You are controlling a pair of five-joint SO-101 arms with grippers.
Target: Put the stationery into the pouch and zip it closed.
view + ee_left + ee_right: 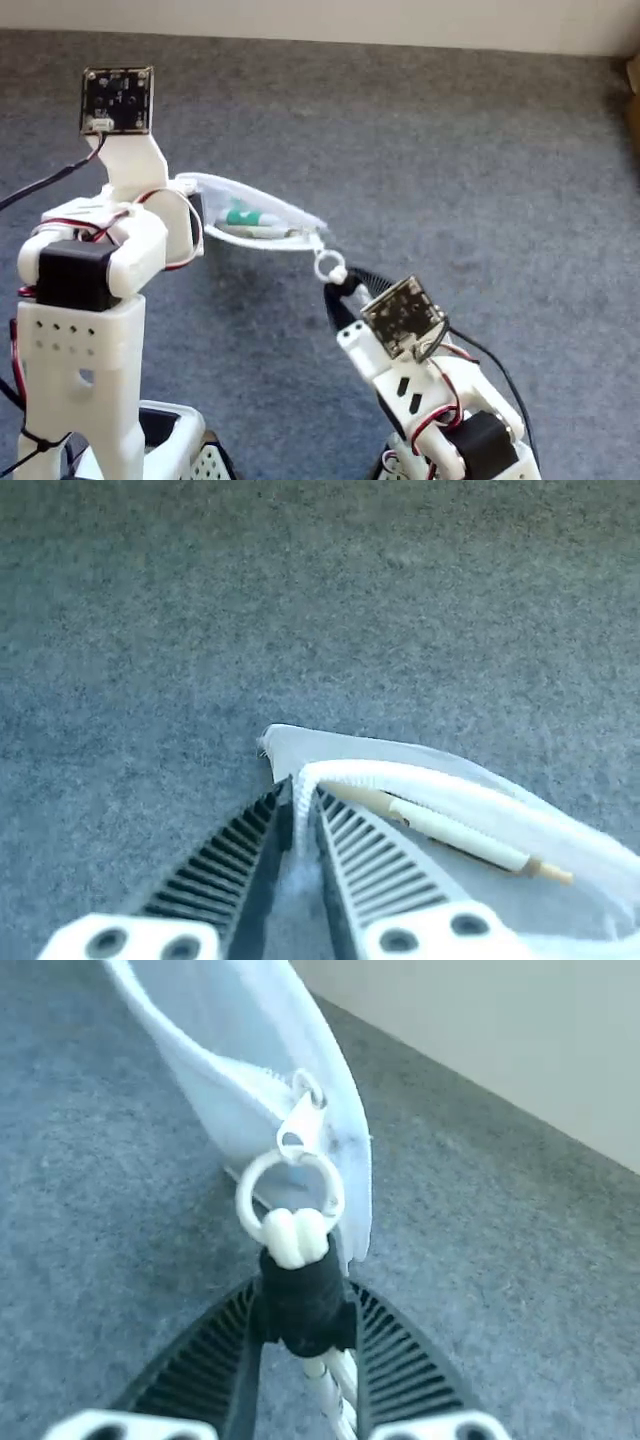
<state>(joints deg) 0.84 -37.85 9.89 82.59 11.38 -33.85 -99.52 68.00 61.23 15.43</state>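
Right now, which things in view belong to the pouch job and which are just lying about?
Job:
pouch, held between both arms
pen and green item inside it
zip pull cord
left gripper, shut on the pouch end
right gripper, shut on the zip pull cord

Just there:
grey carpet
pale wall

high view downward; wrist views close along jaws; pouch (250, 200) in all

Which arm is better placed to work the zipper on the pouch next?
Right. The right gripper is shut on the pull cord tied to the zipper ring, while the left gripper clamps the pouch at its other end, anchoring it.
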